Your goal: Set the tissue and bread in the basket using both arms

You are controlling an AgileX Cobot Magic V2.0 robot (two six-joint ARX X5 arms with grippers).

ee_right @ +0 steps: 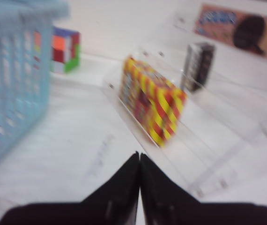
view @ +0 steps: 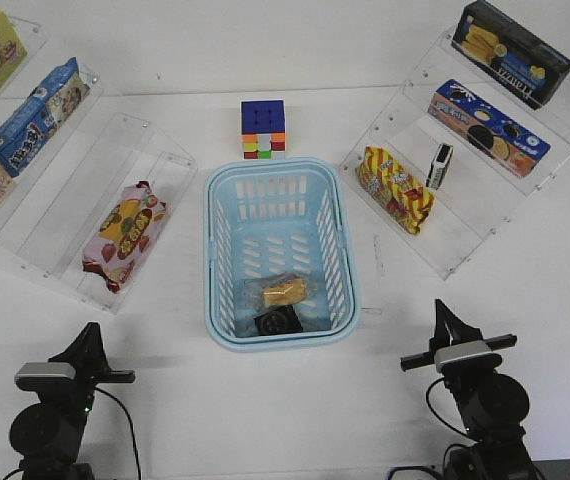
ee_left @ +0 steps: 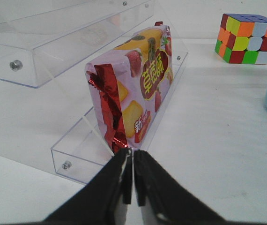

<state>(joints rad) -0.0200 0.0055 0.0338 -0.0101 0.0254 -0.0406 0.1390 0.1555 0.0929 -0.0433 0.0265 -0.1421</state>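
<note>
The small golden-brown bun in clear plastic wrap (view: 285,291) lies inside the light blue slotted plastic basket (view: 227,196), toward its near end, and just nearer than it lies a small flat dark pocket pack of tissue (view: 277,321) on the basket floor. So both items look delivered; by my reading the task is at its close, arms parked. A second black-and-white pocket pack (view: 442,166) stands upright on the clear acrylic shelf (view: 465,240) toward the right edge of the white counter (view: 285,400), beside the yellow-red patterned snack bag (view: 395,189).

The left gripper (ee_left: 132,161), near the front left corner, has its fingers pressed together on nothing, pointing at the pink-red fruit-print packet (ee_left: 133,89). The right gripper (ee_right: 139,161), near the front right corner, is likewise closed and empty. A multicoloured puzzle cube (view: 264,129) sits behind the basket toward the far edge.

Next move, I'd judge: nothing but holding clear, unless that second pack is wanted too.
</note>
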